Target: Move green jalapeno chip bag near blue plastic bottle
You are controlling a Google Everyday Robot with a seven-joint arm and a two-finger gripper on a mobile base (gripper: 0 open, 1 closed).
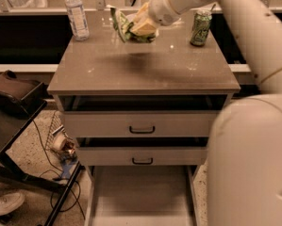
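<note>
The green jalapeno chip bag [126,26] is a crumpled light-green foil bag, held in the air above the back middle of the cabinet top. My gripper [143,25] is shut on the bag, its white arm reaching in from the upper right. The blue plastic bottle [77,14] stands upright at the back left corner of the top, a short way left of the bag and apart from it.
A green soda can [200,28] stands at the back right of the cabinet top [140,67]. Three drawers [141,125] below are pulled out to different depths. A dark stand [13,107] and cables sit on the floor at left. My white arm body fills the right foreground.
</note>
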